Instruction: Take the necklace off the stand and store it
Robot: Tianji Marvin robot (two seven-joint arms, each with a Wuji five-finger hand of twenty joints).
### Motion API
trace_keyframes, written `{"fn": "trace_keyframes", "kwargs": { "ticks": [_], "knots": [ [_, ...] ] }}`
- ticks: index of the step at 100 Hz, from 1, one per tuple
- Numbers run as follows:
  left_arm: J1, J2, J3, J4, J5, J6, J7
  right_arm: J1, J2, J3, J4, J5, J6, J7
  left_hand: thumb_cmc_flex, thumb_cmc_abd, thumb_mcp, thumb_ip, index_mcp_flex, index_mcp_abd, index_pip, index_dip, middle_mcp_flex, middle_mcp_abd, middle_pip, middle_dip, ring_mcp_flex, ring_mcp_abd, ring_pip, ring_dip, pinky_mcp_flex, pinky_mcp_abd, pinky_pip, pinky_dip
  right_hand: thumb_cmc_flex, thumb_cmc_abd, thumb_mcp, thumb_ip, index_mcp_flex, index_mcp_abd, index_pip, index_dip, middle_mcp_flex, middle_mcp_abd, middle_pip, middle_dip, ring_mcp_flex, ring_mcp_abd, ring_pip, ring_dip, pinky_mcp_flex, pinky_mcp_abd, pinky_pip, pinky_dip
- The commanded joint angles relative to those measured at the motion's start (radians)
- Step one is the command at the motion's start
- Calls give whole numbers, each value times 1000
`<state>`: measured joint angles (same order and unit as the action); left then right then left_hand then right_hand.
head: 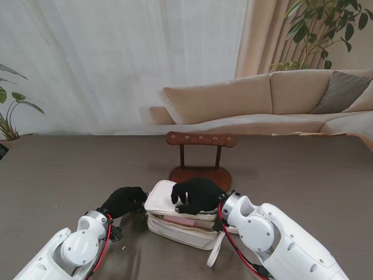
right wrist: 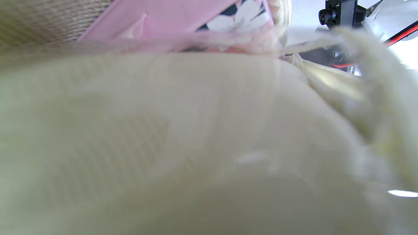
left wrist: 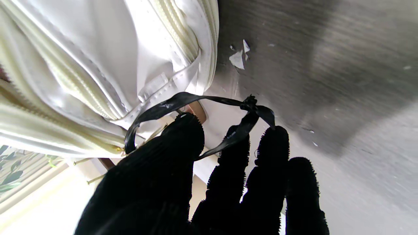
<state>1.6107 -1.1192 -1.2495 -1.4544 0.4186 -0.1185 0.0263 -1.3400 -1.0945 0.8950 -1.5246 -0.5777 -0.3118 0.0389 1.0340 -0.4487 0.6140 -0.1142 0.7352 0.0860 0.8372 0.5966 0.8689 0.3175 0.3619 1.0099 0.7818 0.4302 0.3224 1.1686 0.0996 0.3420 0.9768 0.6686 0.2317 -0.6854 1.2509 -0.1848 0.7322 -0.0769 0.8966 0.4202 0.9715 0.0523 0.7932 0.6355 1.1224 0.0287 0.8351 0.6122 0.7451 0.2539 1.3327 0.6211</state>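
Left hand (head: 124, 201) sits at the left end of the cream storage pouch (head: 178, 219). In its wrist view the fingers (left wrist: 183, 137) are closing on a black ribbon pull (left wrist: 183, 99), apparently tied to the zipper at the pouch corner. Looks like the zip step: either closing up or opening.

Necklace: can't see it in any view. The wooden stand (head: 200, 157) behind the pouch has bare pegs, so my guess is it's already inside the pouch, or hidden under a hand.

Right hand (head: 197, 194) lies palm-down on the pouch lid, fingers curled over the top and pressing it; not clamped on anything I can make out. Its wrist view is just blurred cream fabric with a pink flower-printed item at the edge.

To do this well: keep the right hand bracing, pull the ribbon along the zipper line, not upward, so the pouch doesn't lift or skid. The ribbon is thin and could slip out.

Desk (head: 58, 175) is dark grey and matte, with a few small white flecks beside the pouch. Sheer curtain behind, beige sofa (head: 274, 99) at far right, houseplants at both edges.
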Motion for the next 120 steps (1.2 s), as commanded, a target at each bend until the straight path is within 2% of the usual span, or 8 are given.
{"fn": "trace_keyframes", "kwargs": {
  "ticks": [1, 8, 17, 40, 58, 68, 77, 120],
  "knots": [
    [12, -6, -5, -13, 11, 6, 8, -13, 1, -11, 20, -4, 3, 23, 30, -17, 26, -31, 26, 68, 140, 24, 61, 13, 16, 49, 80, 50, 47, 47, 41, 9, 80, 35, -9, 2, -4, 36, 13, 1, -4, 19, 4, -17, 2, -7, 5, 61, -48, -41, -146, -21, -5, -10],
    [21, -8, -12, -22, 26, 10, 27, -13, 1, -10, 19, -4, 3, 25, 10, -64, 93, -37, -1, 113, 208, 28, 140, -13, 19, 103, 125, 9, 172, 143, 111, 38, 155, 42, -8, 2, -4, 36, 13, 2, -4, 18, 5, -17, 1, -7, 5, 60, -48, -41, -146, -20, -5, -10],
    [30, -8, -21, -30, 56, 3, 48, -13, 2, -9, 18, -5, 3, 26, -21, -110, 152, -43, -23, 108, 292, 37, 207, -49, 40, 170, 140, -60, 342, 254, 177, 50, 221, 44, -9, 3, -6, 36, 12, 2, -5, 18, 2, -16, 1, -7, 5, 61, -49, -41, -147, -20, -6, -10],
    [51, -4, -41, -62, 51, -15, 30, -15, 1, -10, 17, -9, 1, 21, -27, -125, 171, -46, -26, 83, 319, 46, 226, -50, 44, 183, 148, -95, 421, 299, 200, 54, 256, 50, -10, 2, -8, 37, 1, -1, -9, 17, -5, -15, -2, -8, 1, 62, -50, -41, -152, -20, -7, -10],
    [72, 4, -57, -101, -21, -24, -44, -16, 3, -10, 17, -14, -7, 21, -8, -97, 163, -53, -36, 67, 326, 84, 222, -32, 73, 208, 150, -91, 461, 321, 192, 59, 268, 63, -14, 4, -11, 37, -7, -2, -12, 16, -11, -15, -4, -9, -3, 62, -50, -41, -154, -21, -8, -10],
    [83, 5, -62, -120, -72, -25, -76, -18, 3, -9, 17, -14, -7, 22, 6, -83, 167, -63, -50, 97, 326, 147, 232, -15, 108, 229, 164, -70, 494, 339, 178, 63, 278, 85, -15, 5, -13, 37, -9, -1, -15, 14, -12, -15, -7, -11, -5, 61, -51, -41, -155, -20, -9, -10],
    [92, 5, -66, -135, -122, -21, -96, -19, 4, -8, 14, -16, -6, 23, 17, -94, 188, -53, -60, 138, 327, 177, 231, 1, 133, 266, 153, -68, 540, 369, 149, 56, 286, 107, -15, 7, -14, 37, -9, -2, -16, 13, -15, -14, -9, -12, -6, 63, -51, -41, -156, -21, -9, -10],
    [146, 13, -103, -204, -217, -31, -164, -27, 7, -3, 10, -20, -7, 30, 33, -84, 152, -51, -39, 118, 306, 167, 228, -2, 94, 274, 133, -62, 521, 373, 125, 40, 272, 127, -23, 2, -27, 37, -52, -7, -45, -5, -77, -1, -61, -44, -57, 77, -85, -54, -196, -16, -41, -17]
  ]
}}
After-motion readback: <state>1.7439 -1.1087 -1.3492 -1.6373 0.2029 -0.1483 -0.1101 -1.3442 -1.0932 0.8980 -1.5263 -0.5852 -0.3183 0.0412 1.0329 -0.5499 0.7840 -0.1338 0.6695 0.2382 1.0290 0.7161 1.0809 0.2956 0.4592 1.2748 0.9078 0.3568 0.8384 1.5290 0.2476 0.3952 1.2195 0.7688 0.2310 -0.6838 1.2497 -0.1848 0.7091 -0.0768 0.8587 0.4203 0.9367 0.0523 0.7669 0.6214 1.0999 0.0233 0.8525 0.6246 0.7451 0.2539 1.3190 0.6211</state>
